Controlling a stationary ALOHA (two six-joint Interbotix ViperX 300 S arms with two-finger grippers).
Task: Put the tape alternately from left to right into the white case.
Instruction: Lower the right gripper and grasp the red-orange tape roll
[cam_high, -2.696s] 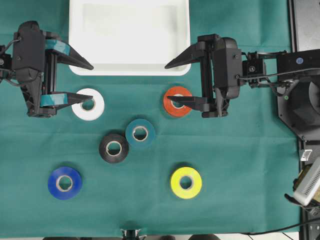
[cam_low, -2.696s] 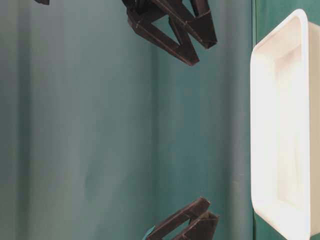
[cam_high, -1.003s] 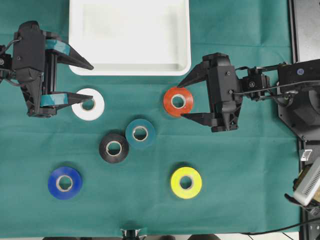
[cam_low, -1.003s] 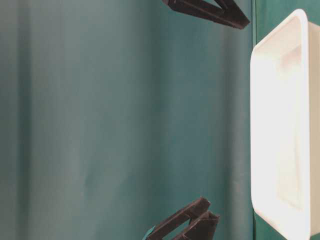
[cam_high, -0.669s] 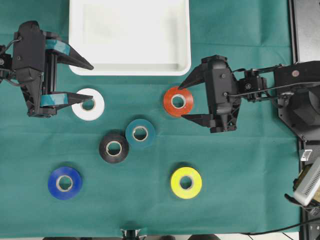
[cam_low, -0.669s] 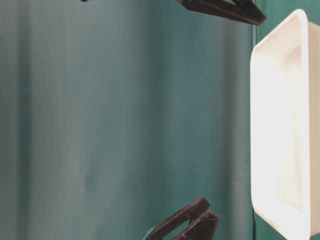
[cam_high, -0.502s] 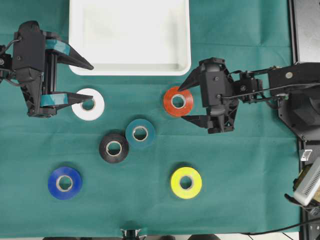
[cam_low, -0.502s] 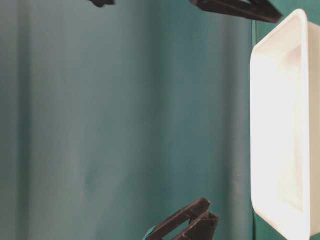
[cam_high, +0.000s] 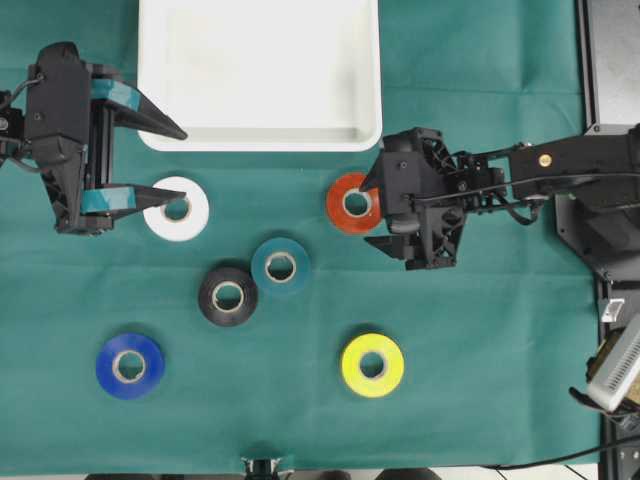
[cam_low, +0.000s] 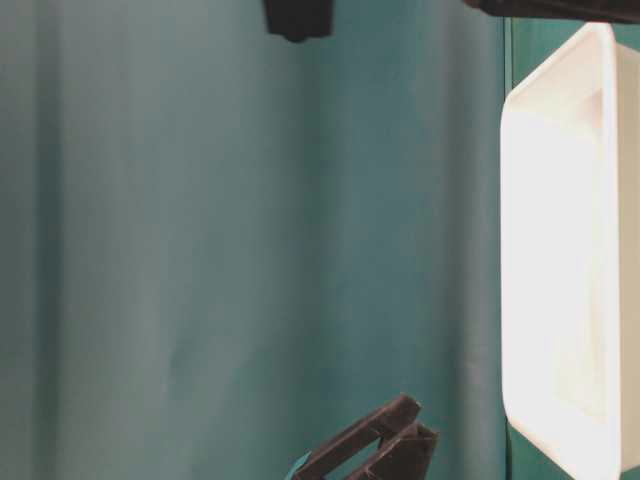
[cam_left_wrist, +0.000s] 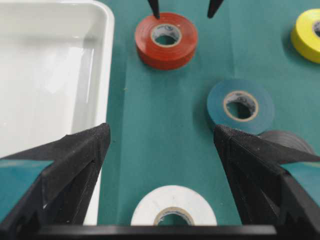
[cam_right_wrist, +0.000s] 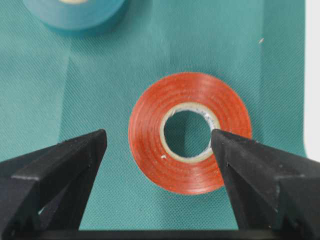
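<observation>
Right gripper (cam_high: 374, 215) stood over the red-orange roll (cam_high: 352, 203), jaws spread wide and holding nothing. In the right wrist view the roll (cam_right_wrist: 189, 132) lay flat on the green worktop (cam_high: 480, 350), sitting between the two jaw tips, slightly nearer the right-hand one; the tips looked level with the roll's near half, not yet past its core. A ring has no long axis, so any line across it would serve for a pinch. My reading: it had to come down and a little further forward before closing.

Left gripper (cam_high: 165, 160) hung by the near left corner of the white case (cam_high: 370, 70), jaws likewise spread and empty, the white roll (cam_high: 177, 208) just beside its nearer jaw. Case looked empty. Teal (cam_high: 280, 266), black (cam_high: 228, 295), blue (cam_high: 130, 366) and yellow (cam_high: 372, 365) rolls lay nearer me on the worktop, teal and black touching.
</observation>
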